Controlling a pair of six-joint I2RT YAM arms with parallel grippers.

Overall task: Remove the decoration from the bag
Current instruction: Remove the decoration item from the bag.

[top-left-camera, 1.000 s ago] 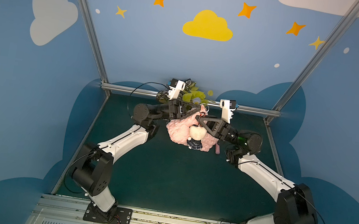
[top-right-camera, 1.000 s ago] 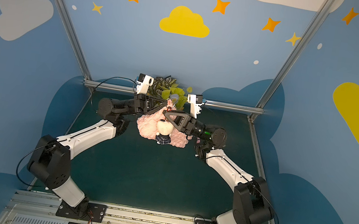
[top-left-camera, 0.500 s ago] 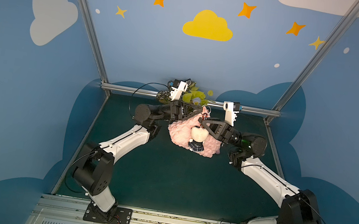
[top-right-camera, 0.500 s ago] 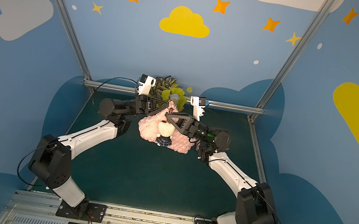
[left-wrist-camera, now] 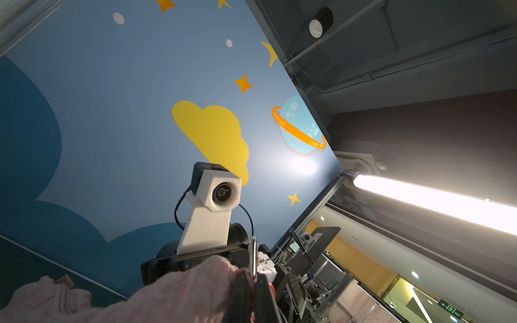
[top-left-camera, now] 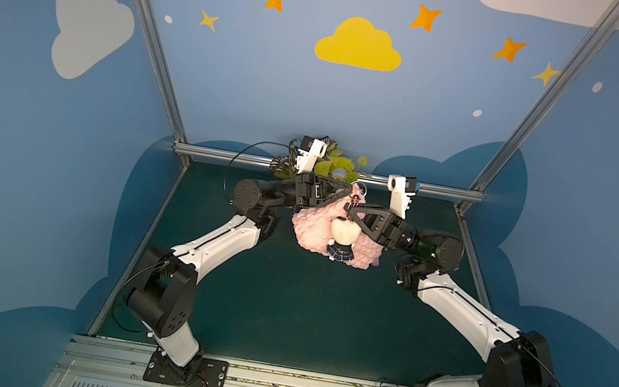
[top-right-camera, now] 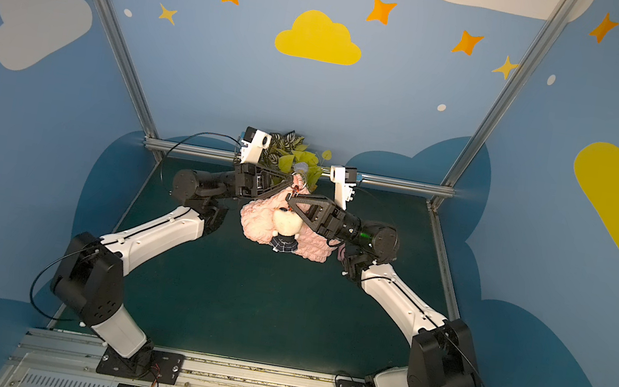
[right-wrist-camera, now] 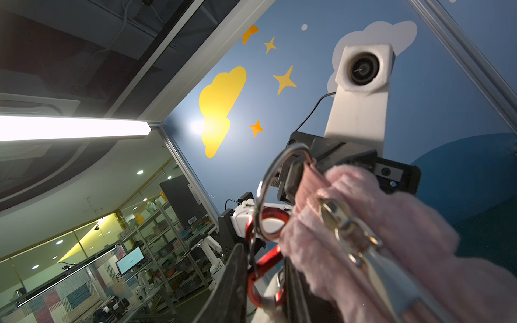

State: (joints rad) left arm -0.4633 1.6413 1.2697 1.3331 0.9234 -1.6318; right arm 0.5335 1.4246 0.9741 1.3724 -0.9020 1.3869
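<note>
Our left gripper (top-left-camera: 352, 187) clamps the soft pink knitted bag (top-left-camera: 312, 231); right gripper (top-left-camera: 346, 208) sits narrow around the light white plush cat charm's (top-left-camera: 344, 231) stiff red clasp (right-wrist-camera: 265, 258), our best hold; grip unclear.

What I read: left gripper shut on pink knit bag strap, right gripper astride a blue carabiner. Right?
The carabiner is red, not blue, per the right wrist view. So: left gripper shut on the pink knit bag strap, right gripper astride it.
</note>
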